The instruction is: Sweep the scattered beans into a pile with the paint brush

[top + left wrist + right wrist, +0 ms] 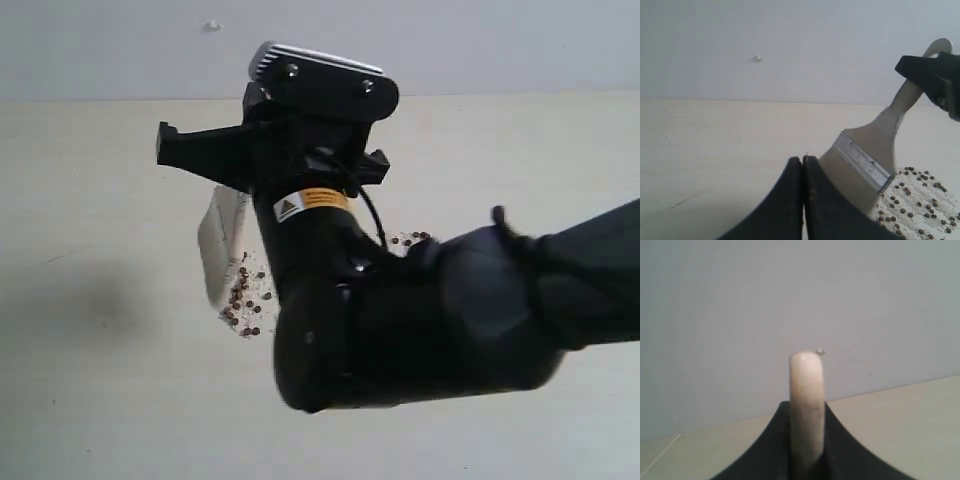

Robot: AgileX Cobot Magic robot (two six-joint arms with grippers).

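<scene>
My right gripper (806, 410) is shut on the pale wooden handle of the paint brush (806, 385). In the left wrist view the paint brush (865, 150) slants down from the right gripper (927, 70), silver ferrule (862, 162) above its bristles, to the beans (917, 200). These are reddish-brown, mixed with whitish grains, scattered beside the bristles. In the exterior view the right arm covers a large part of the scene. Under the right gripper (190, 150), the brush's whitish head (218, 245) shows with beans (245, 300) beside it and more beans (410, 240) behind the arm. My left gripper (803, 161) is shut and empty, just short of the brush.
The pale tabletop (90, 330) runs back to a grey wall with a small white speck (758, 58). The bulky black right arm (420, 320) reaches in from the right across the middle.
</scene>
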